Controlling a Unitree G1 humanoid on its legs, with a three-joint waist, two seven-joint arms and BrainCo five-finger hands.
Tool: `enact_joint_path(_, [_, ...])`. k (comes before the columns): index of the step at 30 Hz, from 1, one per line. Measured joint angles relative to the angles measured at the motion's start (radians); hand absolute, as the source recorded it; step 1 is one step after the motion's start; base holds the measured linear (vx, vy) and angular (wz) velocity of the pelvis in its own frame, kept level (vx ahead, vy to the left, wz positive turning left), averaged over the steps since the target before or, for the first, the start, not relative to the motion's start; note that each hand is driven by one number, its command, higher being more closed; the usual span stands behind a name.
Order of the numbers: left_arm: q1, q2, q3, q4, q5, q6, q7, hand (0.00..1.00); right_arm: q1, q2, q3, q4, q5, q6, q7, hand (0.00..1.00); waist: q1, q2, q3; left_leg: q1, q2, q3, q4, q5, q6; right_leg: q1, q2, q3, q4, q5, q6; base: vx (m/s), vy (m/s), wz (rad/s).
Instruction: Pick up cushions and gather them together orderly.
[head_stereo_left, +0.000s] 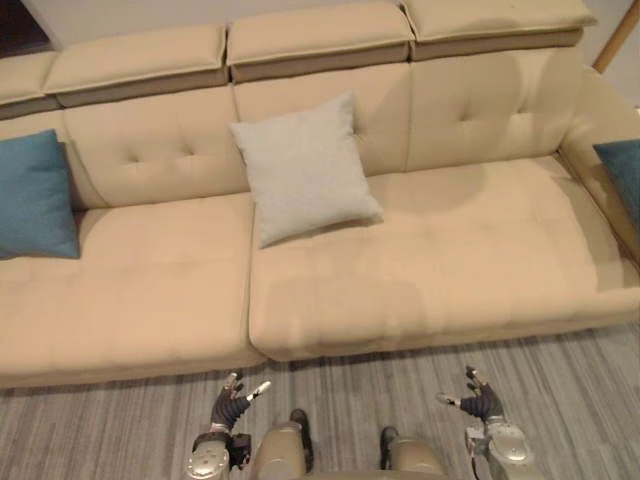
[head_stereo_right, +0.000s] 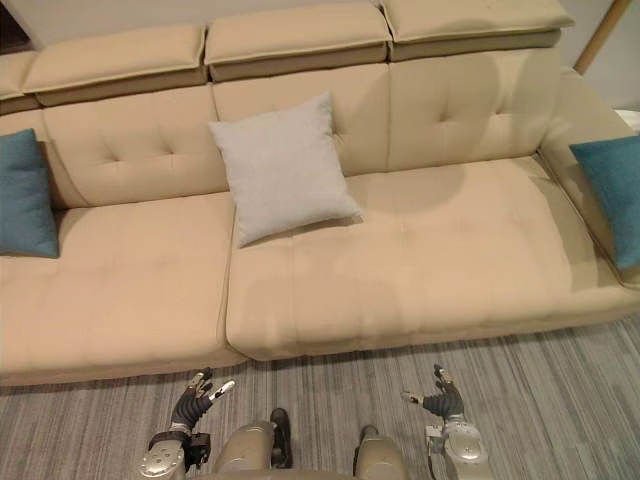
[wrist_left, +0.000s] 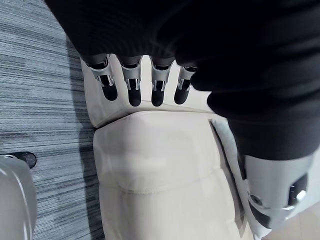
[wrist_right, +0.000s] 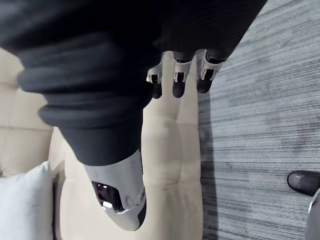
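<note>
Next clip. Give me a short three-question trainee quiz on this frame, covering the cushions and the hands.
1. How many loose cushions are on the sofa? A two, B three, C five.
2. True or false: the right hand holds the light grey cushion.
3. Fill in: the left hand has its fingers ___ and holds nothing.

Key
1. B: the light grey cushion, the teal cushion at the left end and the teal cushion at the right end.
2. False: it leans against the backrest; the right hand is empty.
3. open
</note>
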Motion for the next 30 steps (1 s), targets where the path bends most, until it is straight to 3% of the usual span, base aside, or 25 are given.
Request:
enact_joint_path(3, [0.001,0.007,0.001,0.0,0.0,0.002,0.001,0.0,0.018,0.029,-0.016,-0.006,0.001,0.0,0.001,0.0,-0.003,-0.033,-0.014,0.062,-0.026,0.043,-0.11,0.013,-0.004,0.014,-0.012,0.045,-0.073,0.048,0.026,-0.13,0.114,-0.45])
enact_joint_path(5, [-0.008,0.008,-0.003,0.0,0.0,0.002,0.001,0.0,0.041,0.033,-0.037,-0.005,0.007,0.001,0.0,0.0,-0.008,-0.04,-0.033,0.075,-0.047,0.057,-0.149,0.015,-0.001,0.019,-0.021,0.066,-0.121,0.079,0.041,-0.04,0.116,-0.33])
enact_joint_path(11, [-0.012,0.017,-0.014,0.0,0.0,0.002,0.0,0.0,0.05,0.054,-0.057,-0.003,0.04,0.009,0.0,0.0,-0.045,-0.034,-0.036,0.125,-0.057,0.174,-0.151,0.007,0.025,0.02,-0.014,0.202,-0.183,0.146,0.062,0.01,0.097,-0.71])
enact_joint_path(13, [-0.01,0.017,-0.013,-0.009,0.0,0.003,0.001,0.0,0.032,0.071,-0.054,-0.005,0.05,0.008,0.0,0.0,-0.051,-0.03,-0.035,0.135,-0.017,0.291,-0.082,-0.042,0.028,-0.017,0.025,0.251,-0.175,0.198,0.053,0.04,0.071,-1.53])
enact_joint_path(14, [-0.008,0.017,-0.013,-0.015,0.0,0.003,0.0,0.0,0.023,0.074,-0.051,-0.004,0.058,0.008,0.0,0.0,-0.051,-0.028,-0.035,0.136,0.002,0.329,-0.068,-0.054,0.027,-0.032,0.034,0.224,-0.179,0.22,0.037,0.01,0.006,-2.01])
enact_joint_path(16, [-0.022,0.022,-0.014,-0.029,0.0,0.006,0.001,0.0,-0.005,0.072,-0.051,0.0,0.077,0.008,-0.004,0.0,-0.059,-0.017,-0.025,0.164,0.06,0.495,-0.033,-0.091,0.025,-0.072,-0.01,-0.094,-0.163,0.162,-0.096,0.01,-0.024,-2.02])
enact_joint_path(17, [-0.035,0.022,-0.017,-0.03,0.0,0.007,0.0,0.0,-0.009,0.068,-0.053,0.006,0.077,0.008,-0.005,0.0,-0.06,-0.012,-0.022,0.185,0.067,0.538,-0.031,-0.098,0.021,-0.078,-0.042,-0.194,-0.143,0.15,-0.114,0.04,0.022,-1.92])
enact_joint_path(18, [-0.046,0.022,-0.025,-0.029,0.0,0.009,0.0,0.0,-0.017,0.067,-0.053,0.03,0.077,0.009,-0.01,0.0,-0.06,-0.007,-0.02,0.225,0.083,0.621,-0.023,-0.109,0.012,-0.076,-0.098,-0.371,-0.099,0.138,-0.131,0.07,0.016,-1.97])
enact_joint_path(19, [-0.051,0.023,-0.035,-0.029,0.0,0.015,0.001,0.0,-0.025,0.068,-0.052,0.046,0.076,0.01,-0.014,0.0,-0.06,-0.002,-0.018,0.265,0.096,0.689,-0.022,-0.118,-0.001,-0.07,-0.145,-0.524,-0.057,0.128,-0.145,0.14,-0.033,-1.97])
enact_joint_path(21, [-0.074,0.028,-0.038,-0.028,0.0,0.017,0.001,0.0,-0.032,0.069,-0.052,0.075,0.075,0.011,-0.019,0.0,-0.064,0.0,-0.019,0.315,0.102,0.76,-0.024,-0.126,-0.014,-0.07,-0.171,-0.641,-0.003,0.123,-0.135,0.19,-0.164,-1.84])
enact_joint_path(23, [-0.096,0.025,-0.046,-0.025,0.0,0.019,0.0,0.0,-0.037,0.064,-0.053,0.078,0.075,0.012,-0.021,0.0,-0.074,0.01,-0.015,0.349,0.123,0.784,-0.004,-0.135,-0.036,-0.116,-0.12,-0.548,0.036,0.097,-0.103,0.21,-0.216,-1.75])
enact_joint_path(25, [-0.116,0.019,-0.052,-0.019,0.0,0.021,0.0,0.0,-0.039,0.062,-0.051,0.078,0.075,0.014,-0.021,0.0,-0.086,0.016,-0.012,0.353,0.181,0.775,0.11,-0.138,-0.043,-0.124,-0.075,-0.483,0.051,0.064,-0.111,0.2,-0.164,-1.37])
enact_joint_path(26, [-0.127,0.006,-0.058,-0.02,0.0,0.023,0.0,0.0,-0.037,0.056,-0.05,0.078,0.075,0.014,-0.022,0.0,-0.087,0.028,-0.009,0.342,0.258,0.722,0.274,-0.114,-0.024,-0.107,-0.025,-0.426,0.049,0.047,-0.124,0.28,-0.168,-1.54])
enact_joint_path(27, [-0.134,0.0,-0.078,-0.018,-0.001,0.024,0.0,0.0,-0.033,0.054,-0.049,0.078,0.075,0.015,-0.024,0.0,-0.087,0.036,-0.004,0.306,0.309,0.616,0.423,-0.053,0.068,-0.079,0.019,-0.384,0.041,0.03,-0.139,0.28,-0.16,-1.55])
enact_joint_path(28, [-0.134,-0.002,-0.09,-0.019,-0.001,0.024,-0.001,0.0,-0.034,0.053,-0.046,0.078,0.075,0.015,-0.026,0.0,-0.085,0.036,-0.002,0.273,0.324,0.537,0.505,-0.006,0.112,-0.06,0.03,-0.354,0.034,0.023,-0.144,0.35,-0.089,-1.49])
enact_joint_path(29, [-0.132,-0.017,-0.105,-0.019,-0.001,0.024,0.0,0.0,-0.033,0.058,-0.044,0.078,0.075,0.019,-0.034,0.0,-0.08,0.03,0.007,0.177,0.278,0.337,0.646,-0.067,0.056,-0.029,0.054,-0.287,0.03,0.008,-0.152,0.35,-0.02,-1.48])
enact_joint_path(30, [-0.131,-0.024,-0.113,-0.018,-0.001,0.024,0.001,0.0,-0.038,0.054,-0.045,0.085,0.075,0.023,-0.047,0.0,-0.072,0.03,0.012,0.108,0.207,0.219,0.702,-0.117,0.017,-0.005,0.059,-0.237,0.027,0.0,-0.155,0.36,0.031,-1.72])
